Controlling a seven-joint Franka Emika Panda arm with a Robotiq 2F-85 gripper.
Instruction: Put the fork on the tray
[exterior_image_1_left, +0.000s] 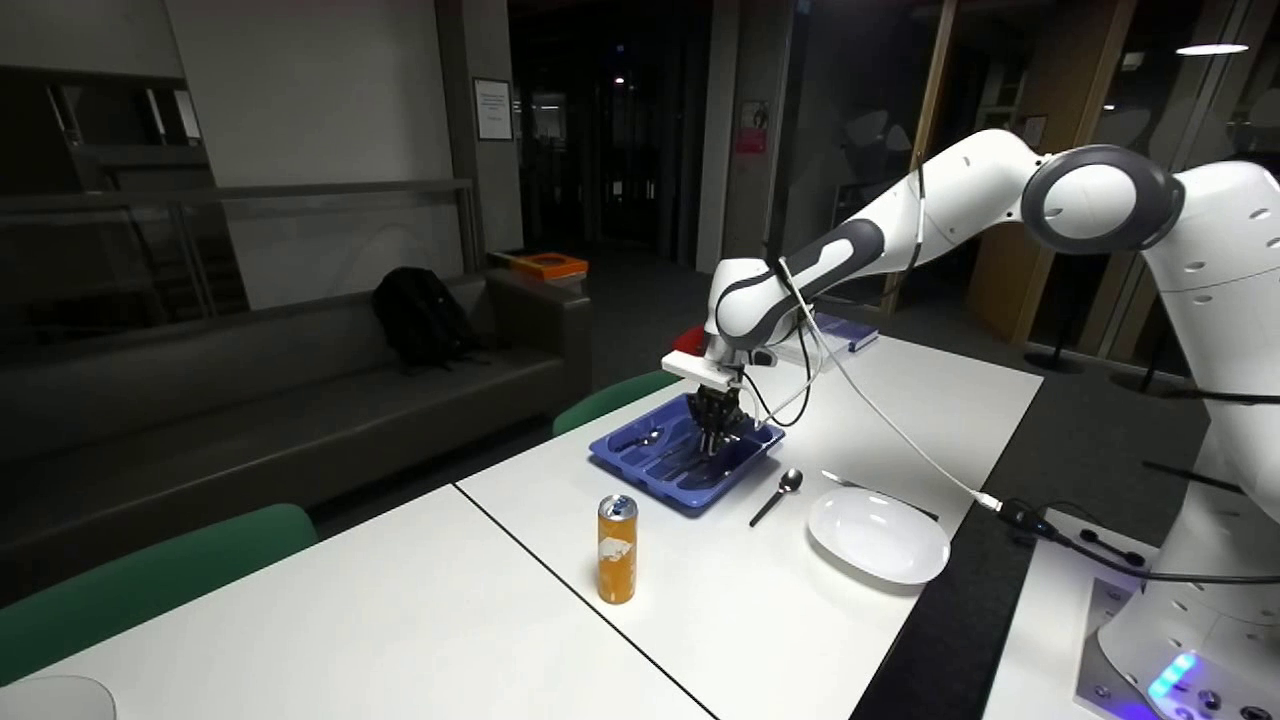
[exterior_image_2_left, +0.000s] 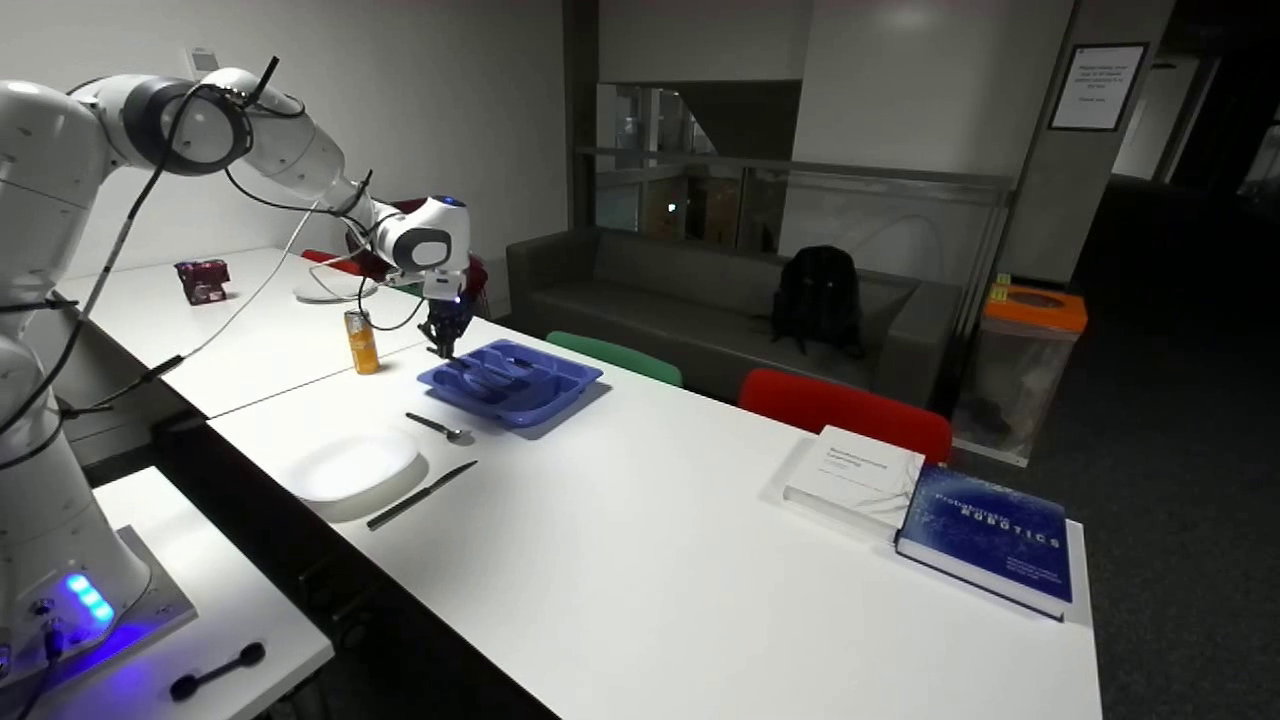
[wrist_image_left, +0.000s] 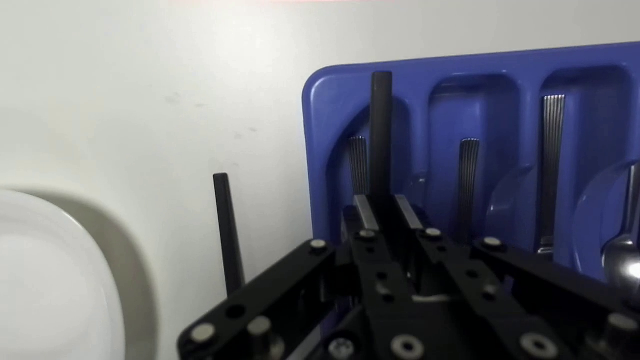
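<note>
Fork (wrist_image_left: 381, 125) is clamped in end effector (wrist_image_left: 384, 204); tray (wrist_image_left: 316, 150) is seen dir. below, contact w/ fork unclear.

White table (exterior_image_1_left: 400, 610), dark seam (exterior_image_1_left: 540, 561) across it. Lying on top: blue tray (exterior_image_1_left: 641, 483); black-handled spoon (exterior_image_1_left: 772, 501) between the tray and a white plate (exterior_image_1_left: 879, 534); knife (exterior_image_2_left: 422, 495) just beside the plate. Orange can (exterior_image_1_left: 617, 550) stands upright at the seam, near the tray. Well apart, toward the table's end, white book (exterior_image_2_left: 855, 477) and blue book (exterior_image_2_left: 988, 533) sit side by side. Beyond the seam: dark red packet (exterior_image_2_left: 203, 282), pale round item (exterior_image_1_left: 55, 699), can't tell what.
</note>
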